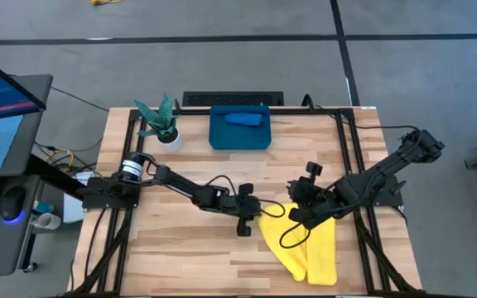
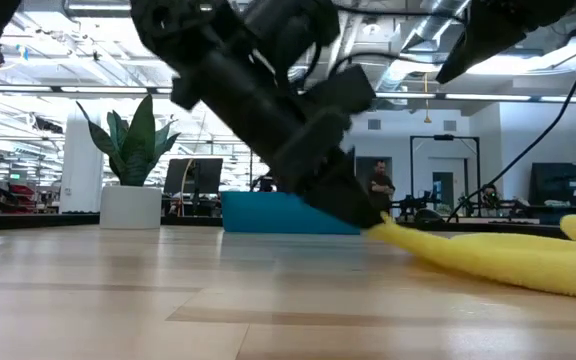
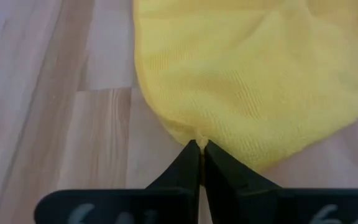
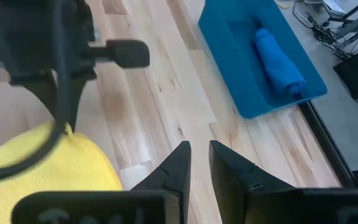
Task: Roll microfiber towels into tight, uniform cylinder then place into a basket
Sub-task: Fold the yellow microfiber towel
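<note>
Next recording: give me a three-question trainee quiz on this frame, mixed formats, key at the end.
1. True or false: the blue towel lies rolled in the basket.
2. What is the left pincer shut on? A) the plant pot B) an edge of the yellow towel C) nothing
3. Fill in: the right pincer holds ____.

Key: 1 true; 2 B; 3 nothing, its fingers stand slightly apart above bare table.
</note>
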Action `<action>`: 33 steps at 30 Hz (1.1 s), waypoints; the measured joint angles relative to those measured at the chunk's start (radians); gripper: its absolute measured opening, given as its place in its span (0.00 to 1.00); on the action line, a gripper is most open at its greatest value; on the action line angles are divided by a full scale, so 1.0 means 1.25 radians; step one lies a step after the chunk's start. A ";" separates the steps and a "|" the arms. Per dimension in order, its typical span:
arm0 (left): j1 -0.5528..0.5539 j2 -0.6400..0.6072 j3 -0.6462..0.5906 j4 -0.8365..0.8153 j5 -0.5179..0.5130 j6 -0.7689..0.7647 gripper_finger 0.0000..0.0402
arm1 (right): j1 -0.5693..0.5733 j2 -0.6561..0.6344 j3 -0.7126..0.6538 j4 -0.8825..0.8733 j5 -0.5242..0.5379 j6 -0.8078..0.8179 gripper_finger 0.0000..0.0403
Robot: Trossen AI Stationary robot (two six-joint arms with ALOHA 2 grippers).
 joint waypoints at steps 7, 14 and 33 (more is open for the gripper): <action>-0.043 -0.081 0.000 -0.156 -0.067 0.010 0.00 | 0.001 0.000 0.000 0.019 -0.001 0.000 0.20; -0.084 -0.140 0.001 -0.343 -0.185 -0.051 0.00 | 0.001 0.000 0.000 0.027 -0.003 0.001 0.20; -0.164 -0.223 -0.101 -0.574 -0.211 -0.272 0.00 | -0.001 0.000 0.000 0.034 -0.012 0.092 0.20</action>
